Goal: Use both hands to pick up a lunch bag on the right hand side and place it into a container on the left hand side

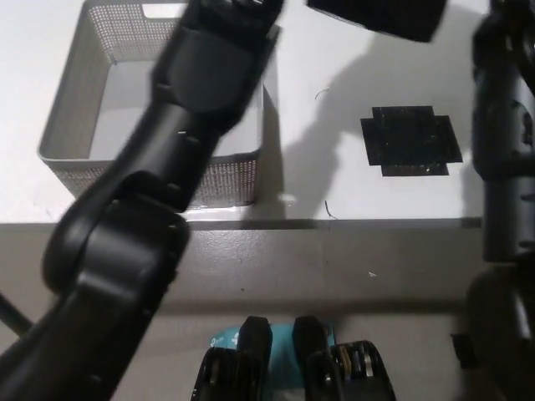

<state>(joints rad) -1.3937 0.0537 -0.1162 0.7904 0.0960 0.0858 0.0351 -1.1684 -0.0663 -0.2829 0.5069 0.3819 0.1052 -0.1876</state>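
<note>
Only the bottom edge of the black lunch bag (376,15) shows at the top of the head view, lifted well off the white table (334,192). The grey mesh container (75,125) stands on the table at the left, partly hidden by my left arm (184,134). That arm runs from the lower left up across the container's right side and leaves the picture at the top. My right arm (506,134) rises along the right edge. Both hands are above the top edge and cannot be seen.
A black cross-shaped tape mark (411,142) lies on the table at the right, below the bag. The table's front edge (351,223) crosses the picture's middle, with grey floor below it.
</note>
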